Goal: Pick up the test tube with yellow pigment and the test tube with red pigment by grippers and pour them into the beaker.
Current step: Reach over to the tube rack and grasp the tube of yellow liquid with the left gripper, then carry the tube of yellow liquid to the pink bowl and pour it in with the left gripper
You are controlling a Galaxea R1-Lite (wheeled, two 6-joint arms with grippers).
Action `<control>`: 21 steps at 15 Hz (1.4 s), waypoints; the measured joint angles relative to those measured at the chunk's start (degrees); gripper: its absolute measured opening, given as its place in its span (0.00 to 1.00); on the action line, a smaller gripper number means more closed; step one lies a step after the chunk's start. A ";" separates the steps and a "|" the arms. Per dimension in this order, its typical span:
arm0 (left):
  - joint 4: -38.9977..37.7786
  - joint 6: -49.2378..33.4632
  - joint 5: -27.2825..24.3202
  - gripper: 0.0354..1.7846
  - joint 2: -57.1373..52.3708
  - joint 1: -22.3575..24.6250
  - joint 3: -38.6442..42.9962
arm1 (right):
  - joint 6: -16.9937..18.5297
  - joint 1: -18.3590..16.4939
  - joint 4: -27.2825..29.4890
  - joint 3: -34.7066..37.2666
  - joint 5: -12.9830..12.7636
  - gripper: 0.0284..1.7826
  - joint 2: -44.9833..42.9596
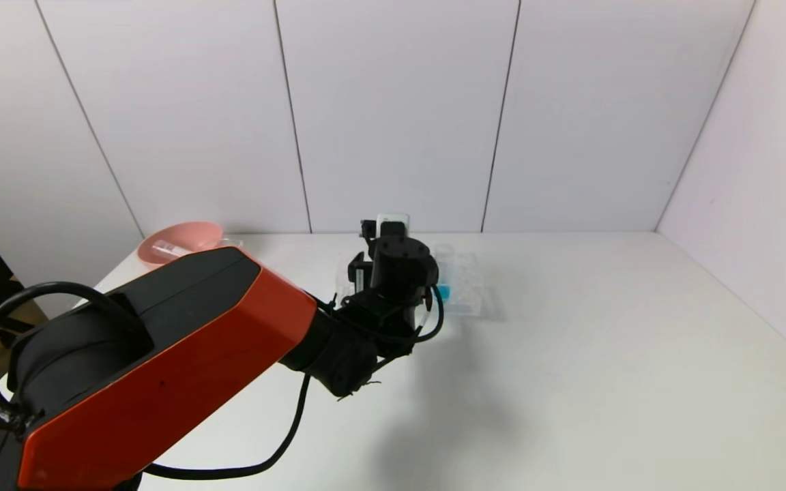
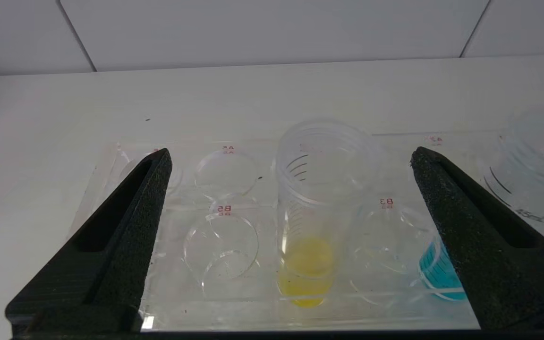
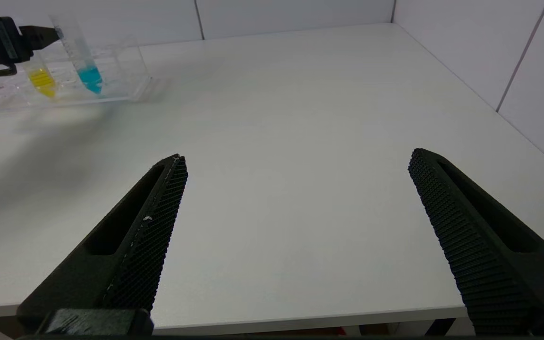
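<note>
Clear plastic forms the tube rack (image 2: 262, 245), which stands on the white table (image 1: 570, 354) a little below the centre of the head view. The test tube with yellow pigment (image 2: 312, 212) is upright in one of its holes, near the middle of the left wrist view, and the tube with blue liquid (image 2: 435, 269) stands beside it, toward the right edge of that frame. No red tube can be found in any view, and part of a clear round vessel with printed marks at the far right of the left wrist view may be the beaker; I cannot be sure.

So I judge the task is at its beginning: nothing is lifted and nothing is poured. Both tubes are still to be taken and emptied.

The left claw (image 2: 291, 163) reaches out over the rack, its fingers wide apart with the yellow tube between them, not touching it. The right claw (image 3: 295, 165) is also spread open, holding nothing, and hangs over bare table at the near edge, well apart from the rack.
</note>
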 joint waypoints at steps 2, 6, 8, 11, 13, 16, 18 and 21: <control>-0.11 0.00 0.00 0.97 0.30 -0.05 -0.55 | 0.00 0.00 -0.02 0.00 -0.02 0.96 0.00; -0.16 0.00 0.00 0.77 0.56 0.04 -0.79 | 0.00 0.00 0.00 0.00 -0.02 0.96 0.00; -0.20 0.00 0.00 0.58 0.61 -0.05 -0.85 | 0.00 0.00 0.00 0.00 0.00 0.96 0.00; -0.20 -0.02 -0.10 0.28 0.63 -0.07 -0.90 | 0.00 0.00 -0.02 0.00 0.00 0.96 0.00; -0.20 -0.02 -0.05 0.24 0.63 -0.07 -0.96 | 0.00 0.00 -0.02 0.00 -0.02 0.96 0.00; -0.20 0.00 -0.02 0.25 0.63 -0.07 -0.96 | 0.00 0.00 -0.02 0.00 -0.02 0.96 0.00; -0.17 -0.02 -0.02 0.25 0.61 -0.10 -0.96 | 0.00 0.00 -0.02 0.00 -0.02 0.96 0.00; 0.02 1.88 0.23 0.25 0.30 -0.16 -2.26 | 0.00 0.00 -0.02 0.00 0.00 0.96 0.00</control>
